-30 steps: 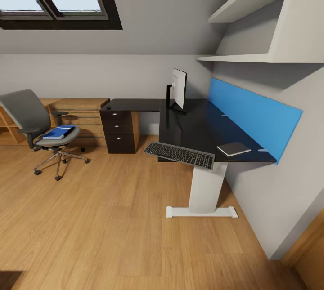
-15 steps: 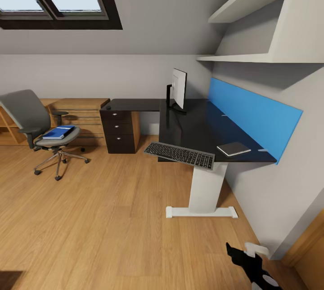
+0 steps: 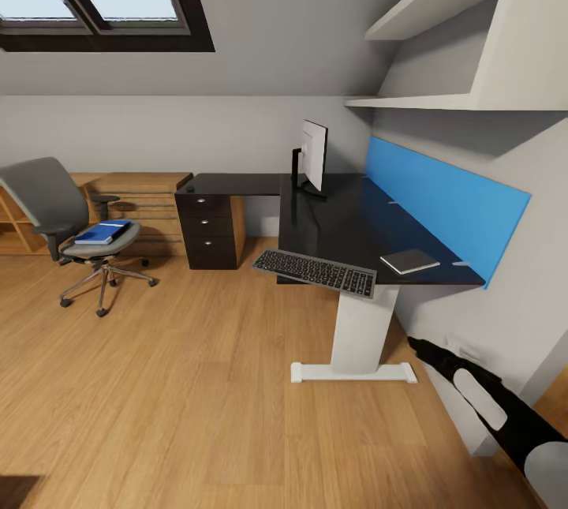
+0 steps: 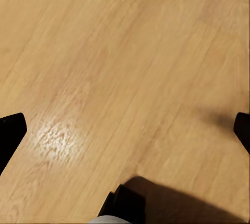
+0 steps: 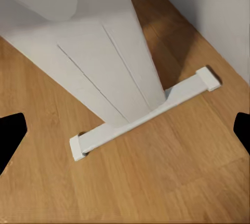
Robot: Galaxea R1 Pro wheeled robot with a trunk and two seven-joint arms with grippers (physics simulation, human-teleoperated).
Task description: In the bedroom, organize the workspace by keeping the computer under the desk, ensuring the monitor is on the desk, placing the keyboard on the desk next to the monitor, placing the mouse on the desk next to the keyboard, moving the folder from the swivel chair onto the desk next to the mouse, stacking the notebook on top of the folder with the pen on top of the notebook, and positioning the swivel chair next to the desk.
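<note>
Right gripper (image 5: 125, 130) fingers spread wide, empty, white desk leg (image 5: 104, 62) ahead between them; left gripper (image 4: 125, 130) likewise wide, empty, floor (image 4: 130, 52) beyond

The right arm (image 3: 505, 414) ran off the head view's lower right corner, and its gripper end was too dark and small to read. In both wrist views the fingers (image 5: 11, 133) were just black tips clipped by the side edges. The monitor (image 3: 313, 154) stood edge-on, screen hidden. The swivel chair (image 3: 59, 217) was cut at the left edge.
</note>
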